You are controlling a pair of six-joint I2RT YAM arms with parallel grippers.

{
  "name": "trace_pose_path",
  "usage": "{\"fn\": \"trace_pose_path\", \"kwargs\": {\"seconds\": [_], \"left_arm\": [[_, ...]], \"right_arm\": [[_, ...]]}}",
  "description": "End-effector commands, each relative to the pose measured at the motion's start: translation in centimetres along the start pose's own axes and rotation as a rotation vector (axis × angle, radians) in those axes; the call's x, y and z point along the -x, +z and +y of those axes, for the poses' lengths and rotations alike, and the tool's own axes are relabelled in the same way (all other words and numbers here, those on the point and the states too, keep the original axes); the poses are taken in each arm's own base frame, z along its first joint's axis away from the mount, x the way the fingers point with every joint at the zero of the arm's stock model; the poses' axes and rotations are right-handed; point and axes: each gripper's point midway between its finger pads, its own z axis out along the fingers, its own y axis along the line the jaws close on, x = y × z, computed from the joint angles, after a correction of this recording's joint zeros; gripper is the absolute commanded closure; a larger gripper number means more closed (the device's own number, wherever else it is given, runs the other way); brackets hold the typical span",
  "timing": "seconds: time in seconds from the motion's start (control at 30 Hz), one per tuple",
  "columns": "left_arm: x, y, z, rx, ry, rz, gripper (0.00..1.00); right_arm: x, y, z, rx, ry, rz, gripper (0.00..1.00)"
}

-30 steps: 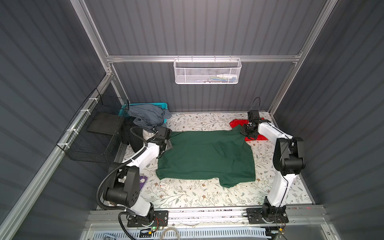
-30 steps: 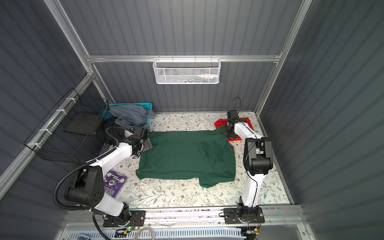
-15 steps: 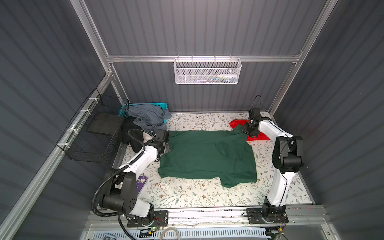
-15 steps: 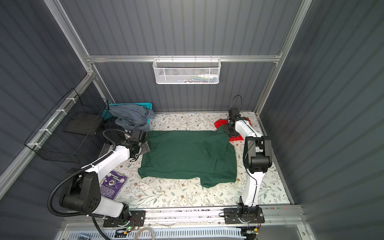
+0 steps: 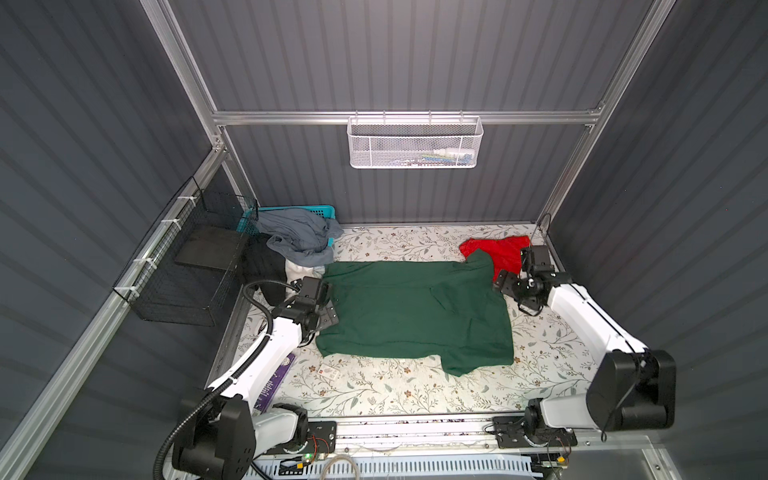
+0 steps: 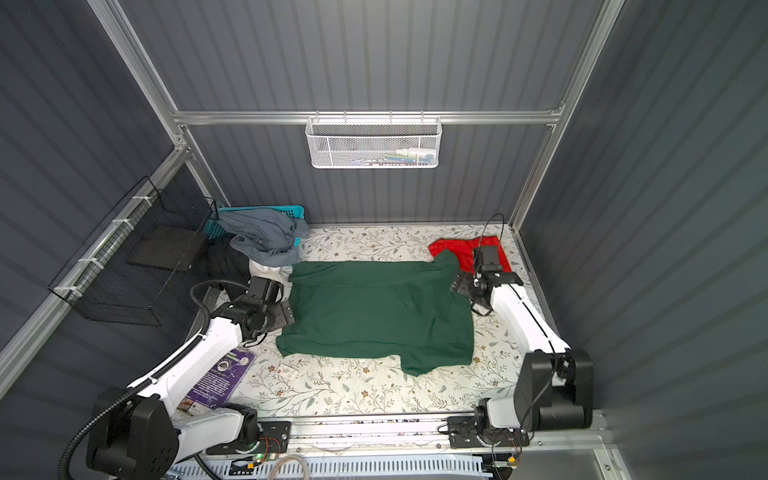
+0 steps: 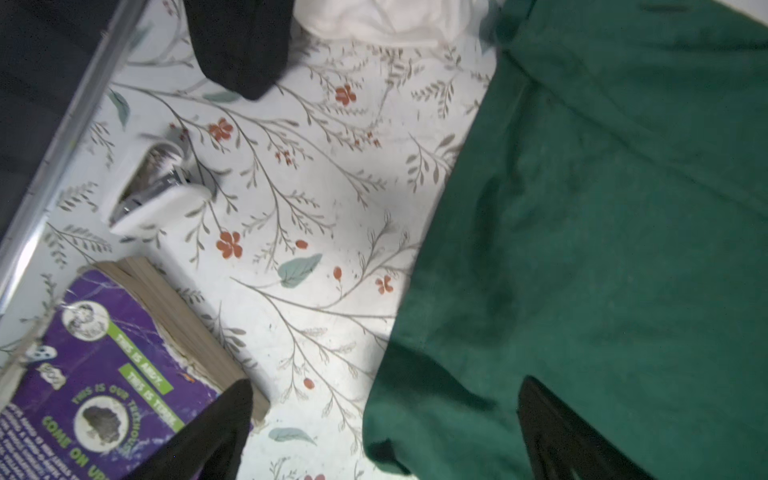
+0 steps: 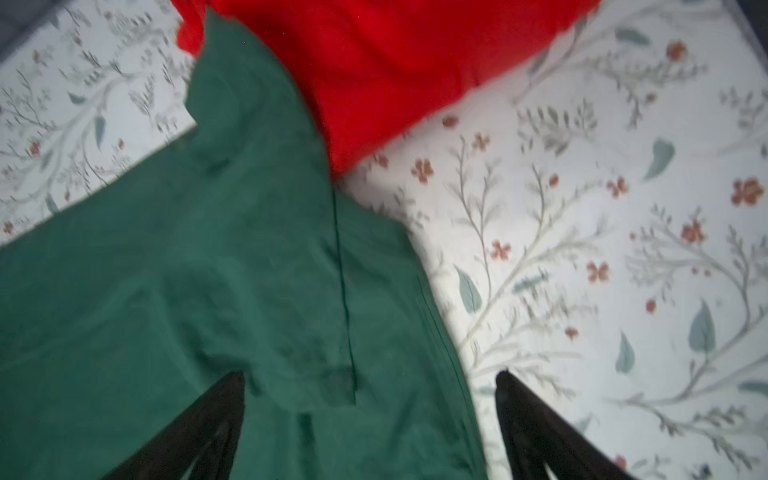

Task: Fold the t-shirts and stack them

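The green shirt (image 5: 407,311) was spread flat between the left jaws and right jaws, both held open over its edges, seemingly to grip it for folding.

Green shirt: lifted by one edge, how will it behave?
Probably floppy: the green shirt lies flat with soft creases, so it should sag from a pinch. Its corner overlaps the red shirt, so dragging may tug that along.
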Motion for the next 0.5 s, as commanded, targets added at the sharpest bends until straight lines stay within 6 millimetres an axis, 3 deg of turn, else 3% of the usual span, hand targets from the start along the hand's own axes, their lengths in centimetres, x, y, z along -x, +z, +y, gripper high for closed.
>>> {"fn": "trace_pose_path", "kwargs": {"seconds": [0.0, 0.13, 0.27, 0.47], "left_arm": [[-1.9, 0.4, -0.6, -0.066, -0.013, 0.072, 0.0], [-3.0, 0.3, -1.6, -0.138, -0.009, 0.1, 0.0], [-3.9, -0.3, -2.0, -0.229, -0.069, 0.069, 0.0], [-6.6, 0.3, -2.4, -0.29, -0.112, 0.14, 0.06]], "right_arm": [[-4.2, -0.9, -1.2, 0.003, 0.032, 0.071, 0.07], [-7.1, -2.4, -1.9, 0.023, 0.054, 0.07, 0.08], [-10.1, -3.4, -0.9, 0.085, 0.001, 0.069, 0.17], [-15.3, -2.6, -0.2, 0.121, -0.102, 0.162, 0.3]]}}
